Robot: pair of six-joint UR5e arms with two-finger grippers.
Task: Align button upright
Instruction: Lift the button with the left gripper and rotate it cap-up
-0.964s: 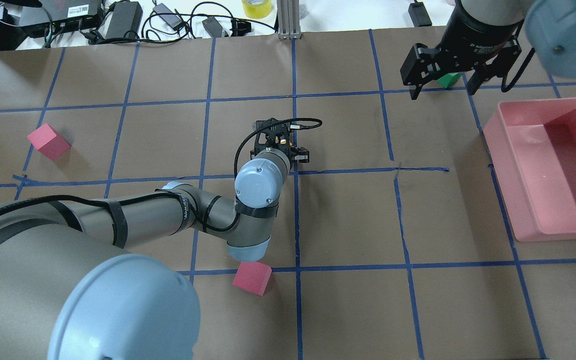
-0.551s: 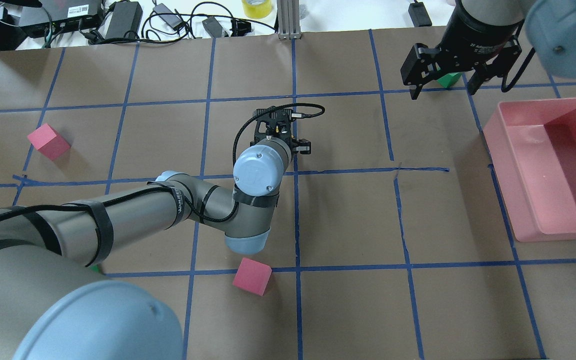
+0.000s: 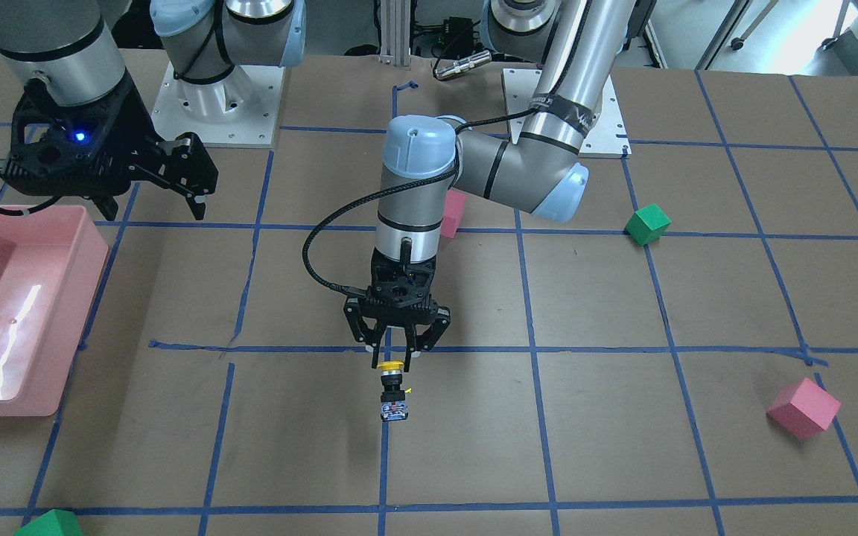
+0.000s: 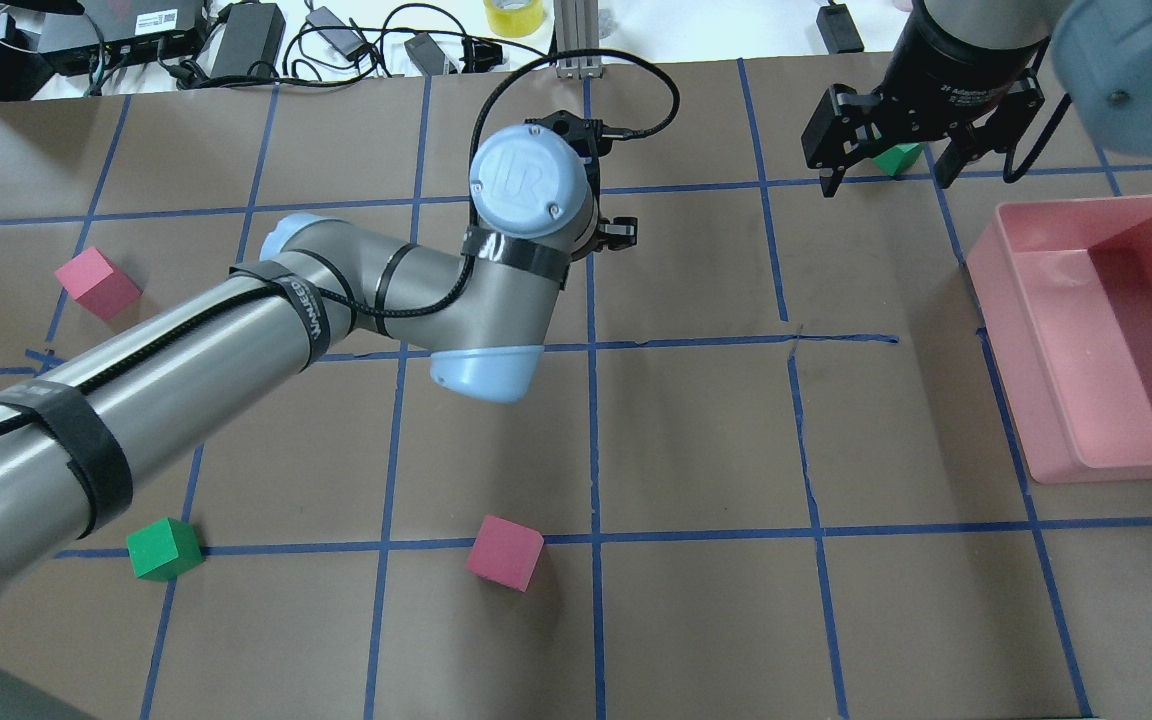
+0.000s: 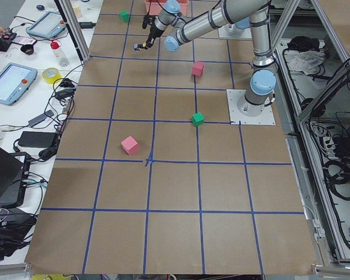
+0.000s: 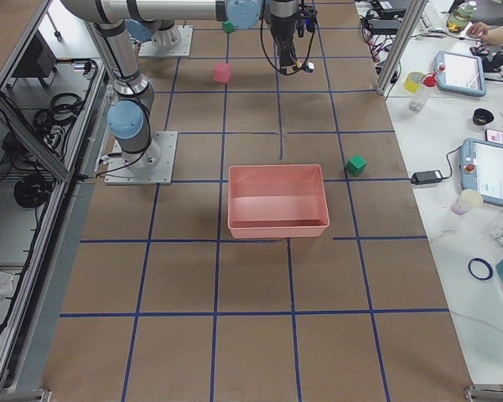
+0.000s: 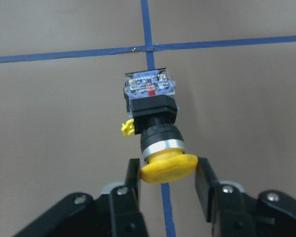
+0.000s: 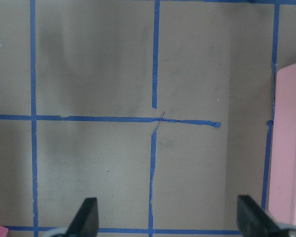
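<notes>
The button (image 3: 393,391) has a yellow mushroom cap, a black body and a grey-white contact block. It hangs straight below my left gripper (image 3: 397,356), cap up and block down. In the left wrist view the two fingers (image 7: 133,174) press on either side of the yellow cap of the button (image 7: 155,121). Its base hangs clear of the paper. In the overhead view the left wrist hides the button. My right gripper (image 4: 886,183) is open and empty at the far right, above a green cube (image 4: 900,158).
A pink bin (image 4: 996,262) stands at the right edge of the table. Pink cubes (image 4: 96,282) (image 4: 504,552) and a green cube (image 4: 164,548) lie on the left and near side. Blue tape lines grid the brown paper. Cables and power bricks lie beyond the far edge.
My left arm has risen. This uncovers the green cube at the near left. The right arm has not moved.
</notes>
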